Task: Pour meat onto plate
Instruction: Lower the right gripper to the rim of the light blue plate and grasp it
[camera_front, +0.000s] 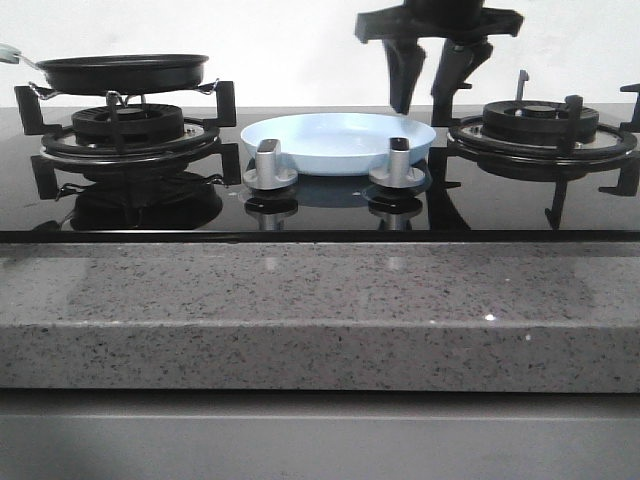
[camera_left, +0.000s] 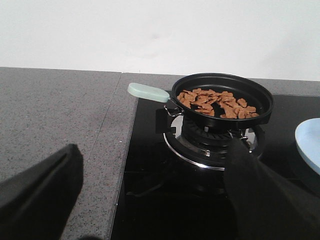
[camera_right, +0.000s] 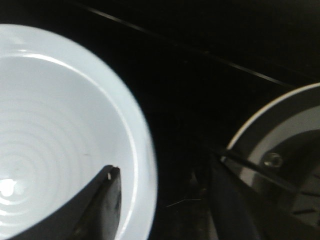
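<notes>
Pale-blue plate (camera_front: 338, 143) bare, meat (camera_left: 216, 102) in pan (camera_left: 260, 97)

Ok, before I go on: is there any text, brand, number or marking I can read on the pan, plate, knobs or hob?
None can be read in any view.
Frying pan and its pale green handle: no lettering visible.
Plate: plain, only concentric rings inside.
Two stove knobs: no visible markings.
Black glass hob and granite counter: no print visible.
</notes>
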